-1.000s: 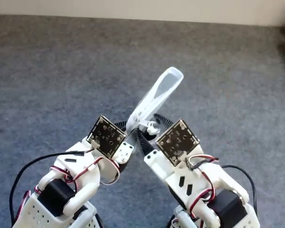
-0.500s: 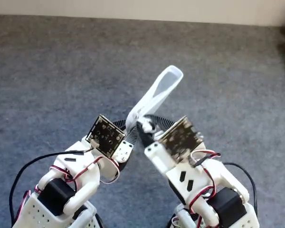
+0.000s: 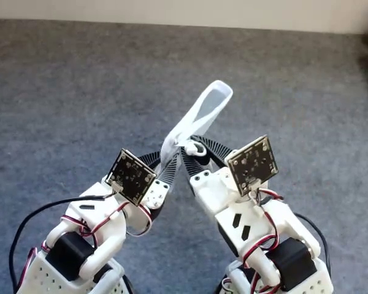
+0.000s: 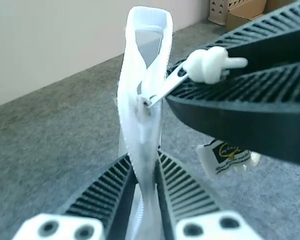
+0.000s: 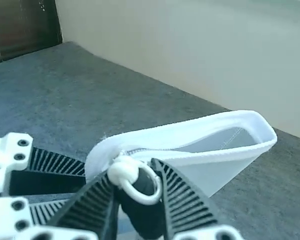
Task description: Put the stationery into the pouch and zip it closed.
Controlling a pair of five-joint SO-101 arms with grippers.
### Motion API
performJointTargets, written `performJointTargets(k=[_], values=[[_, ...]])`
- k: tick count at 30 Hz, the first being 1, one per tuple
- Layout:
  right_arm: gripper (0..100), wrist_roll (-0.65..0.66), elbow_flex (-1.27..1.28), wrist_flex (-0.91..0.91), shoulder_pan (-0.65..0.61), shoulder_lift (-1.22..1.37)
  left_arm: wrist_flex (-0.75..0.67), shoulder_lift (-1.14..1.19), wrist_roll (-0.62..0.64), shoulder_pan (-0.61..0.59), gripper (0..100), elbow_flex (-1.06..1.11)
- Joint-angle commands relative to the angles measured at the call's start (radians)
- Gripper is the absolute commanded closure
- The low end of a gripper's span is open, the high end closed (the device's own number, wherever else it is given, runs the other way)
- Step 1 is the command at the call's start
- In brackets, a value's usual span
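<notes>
A white translucent pouch point(image 3: 199, 119) hangs in the air between the two arms, its far end pointing away and gaping open point(image 5: 225, 137). My left gripper point(image 4: 146, 167) is shut on the pouch's near end, its black ribbed fingers point(image 4: 107, 192) clamping the fabric. My right gripper point(image 5: 135, 187) is shut on the zipper pull point(image 5: 127, 175), a white knot on a ring close to that near end. In the high view the left gripper point(image 3: 164, 166) and right gripper point(image 3: 195, 149) meet at the pouch's lower end. The right gripper's fingers point(image 4: 250, 105) cross the left wrist view, holding the pull point(image 4: 207, 65).
Grey carpet point(image 3: 67, 92) covers the surface all round the arms. A pale wall point(image 3: 184, 9) runs along the far edge. A small printed tag point(image 4: 225, 152) hangs from the pouch. Cardboard boxes point(image 4: 240, 10) stand far off beside the wall.
The right arm's wrist has lifted and turned, drawing the zipper pull a little up and away. The pouch's far end has shifted slightly left. The left arm has barely moved.
</notes>
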Motion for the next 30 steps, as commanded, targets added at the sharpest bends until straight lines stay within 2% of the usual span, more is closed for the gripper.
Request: performJointTargets(k=[1, 11, 16, 21, 30], values=[[99.3, 0.044, -0.09, 0.01, -0.111, -0.022, 0.014, -0.007, -0.008, -0.004, 100, 0.016], [99.3, 0.077, -0.325, 0.246, -0.349, -0.021, 0.012, -0.007, -0.008, -0.005, 100, 0.016], [99.3, 0.075, -0.361, 0.232, -0.363, -0.016, 0.015, -0.007, -0.008, -0.002, 100, 0.016], [99.3, 0.066, -0.357, 0.133, -0.225, -0.013, 0.018, -0.007, -0.008, -0.005, 100, 0.016], [99.3, 0.051, -0.163, -0.088, -0.027, -0.016, 0.018, -0.007, -0.009, -0.002, 100, 0.03]])
